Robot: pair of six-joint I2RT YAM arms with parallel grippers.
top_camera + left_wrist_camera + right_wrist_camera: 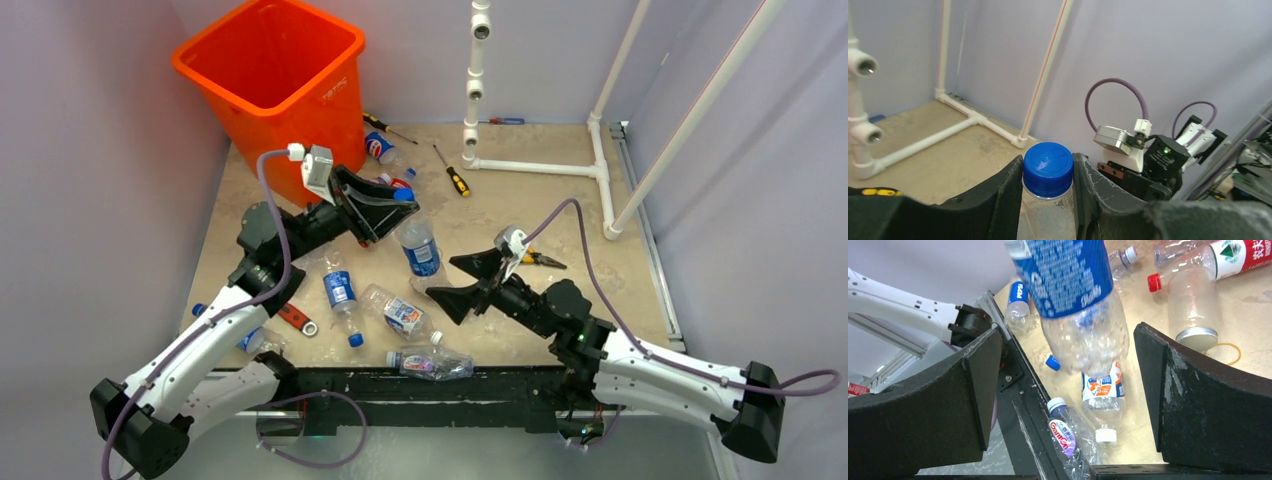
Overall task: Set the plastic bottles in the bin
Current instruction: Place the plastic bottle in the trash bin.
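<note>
The left gripper [1048, 162] is clamped on the neck of a blue-capped plastic bottle [421, 250] (blue label, body under the fingers). The right gripper [462, 278] gapes empty beside its base. The bin [250, 125] stands just behind the left wrist.

White arms [200, 350], black joints, purple cables [1117, 81].

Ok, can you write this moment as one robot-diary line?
left gripper: shut on blue-capped bottle | right gripper: open, empty | bin: held bottle not in yet | table: other bottles lying loose
</note>
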